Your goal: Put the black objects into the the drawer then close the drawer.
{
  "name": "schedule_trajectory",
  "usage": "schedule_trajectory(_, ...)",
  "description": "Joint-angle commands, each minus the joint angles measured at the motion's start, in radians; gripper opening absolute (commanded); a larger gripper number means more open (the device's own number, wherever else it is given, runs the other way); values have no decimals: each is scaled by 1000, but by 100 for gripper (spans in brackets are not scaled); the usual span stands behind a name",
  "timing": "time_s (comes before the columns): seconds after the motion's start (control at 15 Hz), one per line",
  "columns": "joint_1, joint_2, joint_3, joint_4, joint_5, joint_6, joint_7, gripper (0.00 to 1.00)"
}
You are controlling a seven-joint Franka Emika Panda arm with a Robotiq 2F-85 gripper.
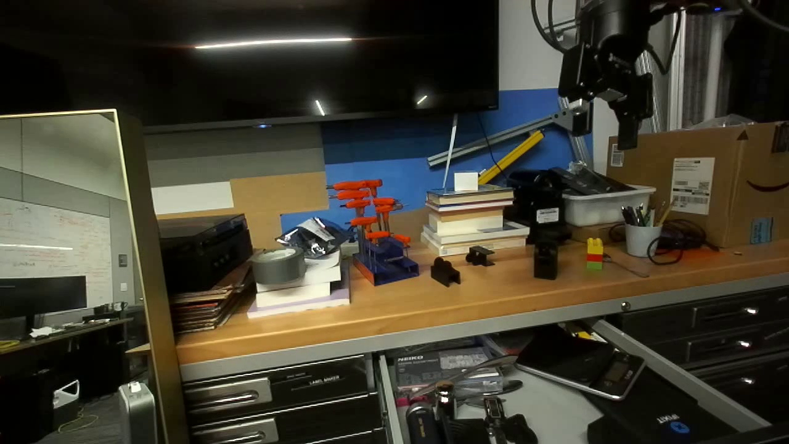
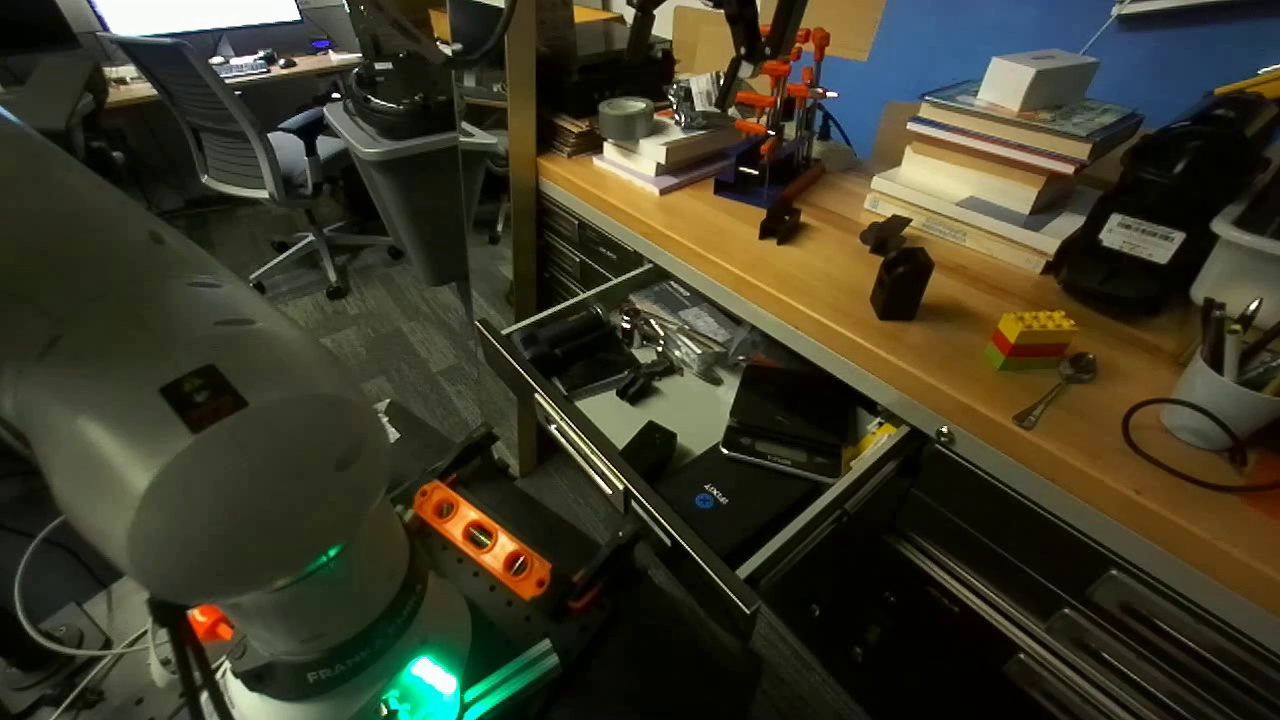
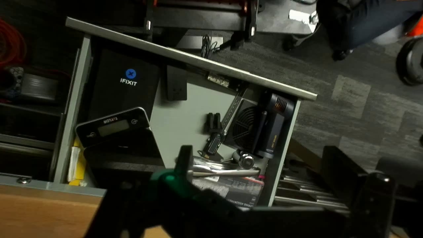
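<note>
Pincer [image 3: 259, 153] spread | black block [image 2: 902, 286] upright (taller than wide) | drawer [image 3: 195, 59] grey-walled

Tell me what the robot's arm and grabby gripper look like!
The arm is pale, smooth and rounded, with a dark square sticker, a dark band lettered FRANKA in pale letters, and a green light glowing near the bottom. The gripper is black, with two chunky dark fingers. Black cables curve beside it in an exterior view.

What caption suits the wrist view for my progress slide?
Looking down past the open gripper into the open drawer, with a Taylor scale and a black iFixit-marked item inside.
</note>
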Motion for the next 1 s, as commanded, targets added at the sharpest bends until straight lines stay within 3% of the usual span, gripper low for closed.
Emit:
schedule_trajectory(0.0, -36, 11, 41, -28, 12, 155, 121, 100)
schedule_trajectory(0.47, -74, 120, 104, -88, -35, 557, 421, 100)
schedule_trajectory(0.73, -108, 220, 138, -98, -187, 728, 648, 100)
schedule_trajectory(0.93, -119, 306, 136, -82, -292, 770, 797, 100)
